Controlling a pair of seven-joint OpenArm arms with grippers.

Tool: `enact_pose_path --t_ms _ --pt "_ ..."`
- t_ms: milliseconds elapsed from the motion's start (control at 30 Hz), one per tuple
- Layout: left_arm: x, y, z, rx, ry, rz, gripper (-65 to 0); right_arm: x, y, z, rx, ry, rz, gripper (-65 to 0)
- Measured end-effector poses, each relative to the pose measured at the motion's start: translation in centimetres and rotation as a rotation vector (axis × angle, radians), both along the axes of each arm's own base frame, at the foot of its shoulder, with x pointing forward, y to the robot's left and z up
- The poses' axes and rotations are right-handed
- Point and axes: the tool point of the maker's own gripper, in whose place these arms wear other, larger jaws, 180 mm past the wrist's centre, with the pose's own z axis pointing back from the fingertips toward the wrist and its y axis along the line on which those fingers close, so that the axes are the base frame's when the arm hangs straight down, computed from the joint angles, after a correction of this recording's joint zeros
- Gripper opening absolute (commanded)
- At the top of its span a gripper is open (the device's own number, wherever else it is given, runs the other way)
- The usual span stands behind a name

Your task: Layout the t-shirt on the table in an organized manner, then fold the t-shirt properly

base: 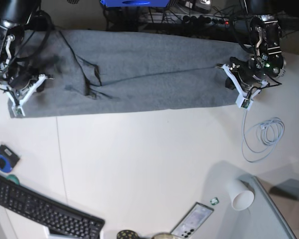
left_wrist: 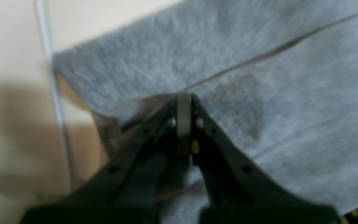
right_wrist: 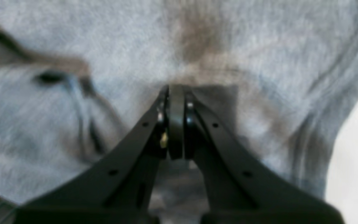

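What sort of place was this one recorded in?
Likely a lab or office workbench: a white table with a keyboard, a loose white cable and a power strip behind the t-shirt.

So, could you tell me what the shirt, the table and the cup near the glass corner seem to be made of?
The shirt looks like soft knit, probably cotton: flecked heather grey, matte, creasing loosely. The table seems a hard laminate or painted board: smooth white with a faint sheen and a thin seam. The cup appears to be paper or thin plastic: plain matte white, too small to settle which.
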Motion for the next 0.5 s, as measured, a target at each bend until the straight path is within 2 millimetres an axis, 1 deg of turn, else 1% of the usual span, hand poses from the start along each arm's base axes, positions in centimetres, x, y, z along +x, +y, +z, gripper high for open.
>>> enact_pose_path --t_ms 67,133,300,400,500 --pt "0.4 0.2 -0.4 0.007 0.005 -0.002 -65.0 0.4 -0.7 -0.8 0.017 0.011 -0.018 -64.1" --pt "1.2 0.2 -0.5 -0.003 -0.003 0.004 -65.0 1.3 -1.2 -1.2 0.045 0.0 -0.035 -64.2" --pt "2.9 0.3 -0.7 -0.028 -0.016 0.02 -65.0 4.1 -2.2 -1.6 0.106 -0.056 -0.085 -64.2" --pt "4.5 0.2 -0.5 -0.038 -0.027 0.026 -65.0 5.6 -2.8 -1.7 0.134 -0.06 -0.107 -64.2" --pt "5.3 0.0 -0.3 -0.045 -0.033 0.03 -65.0 7.3 -3.0 -1.6 0.147 -0.076 -0.113 -64.2"
